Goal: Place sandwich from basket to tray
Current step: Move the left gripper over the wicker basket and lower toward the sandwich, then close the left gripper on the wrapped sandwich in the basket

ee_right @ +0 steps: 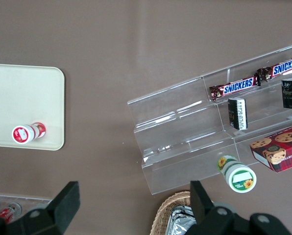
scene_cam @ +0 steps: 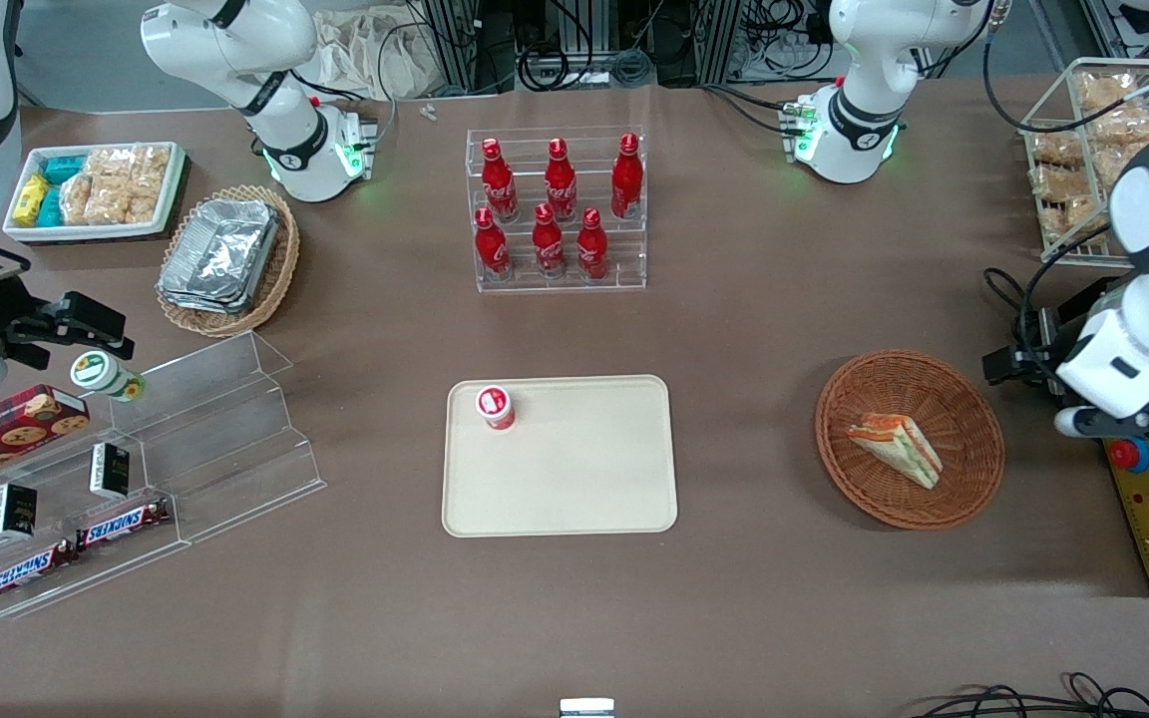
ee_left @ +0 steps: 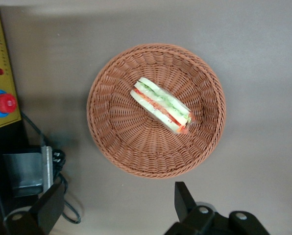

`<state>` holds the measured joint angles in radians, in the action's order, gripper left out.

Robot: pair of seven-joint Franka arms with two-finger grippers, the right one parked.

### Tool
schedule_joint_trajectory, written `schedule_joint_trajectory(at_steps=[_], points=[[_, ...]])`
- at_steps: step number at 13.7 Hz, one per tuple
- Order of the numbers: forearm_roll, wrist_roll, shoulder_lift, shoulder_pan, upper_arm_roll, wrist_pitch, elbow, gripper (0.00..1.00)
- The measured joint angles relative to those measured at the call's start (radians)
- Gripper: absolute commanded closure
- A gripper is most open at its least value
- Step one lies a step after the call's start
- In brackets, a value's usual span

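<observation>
Tray (scene_cam: 574, 489): mid-table, bare but for a small red-white cup (scene_cam: 496, 407) in one corner.

Basket (scene_cam: 910, 439): well apart from tray, toward working arm's end of table.

Sandwich (scene_cam: 897, 447): in basket, lying flat, approx. centred; wrist view shows its long axis diagonal across the basket floor.

Gripper (ee_left: 114, 208): above table just outside basket rim, nothing held, fingers (ee_left: 184, 200) spread wide. Judgement: must shift in over basket centre and prob. rotate so fingers close across the wedge's short width.
</observation>
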<state>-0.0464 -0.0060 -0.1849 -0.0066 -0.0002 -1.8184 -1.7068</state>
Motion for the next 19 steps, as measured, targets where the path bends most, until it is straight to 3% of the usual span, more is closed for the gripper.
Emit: schedule_joint_trajectory(at_steps=[6, 8, 19], points=[[0.030, -0.228, -0.035, -0.030, -0.013, -0.209, -0.161, 0.00], [0.030, -0.358, -0.064, -0.038, -0.024, -0.228, -0.173, 0.00], [0.033, -0.709, -0.196, -0.036, -0.028, -0.377, -0.198, 0.01]])
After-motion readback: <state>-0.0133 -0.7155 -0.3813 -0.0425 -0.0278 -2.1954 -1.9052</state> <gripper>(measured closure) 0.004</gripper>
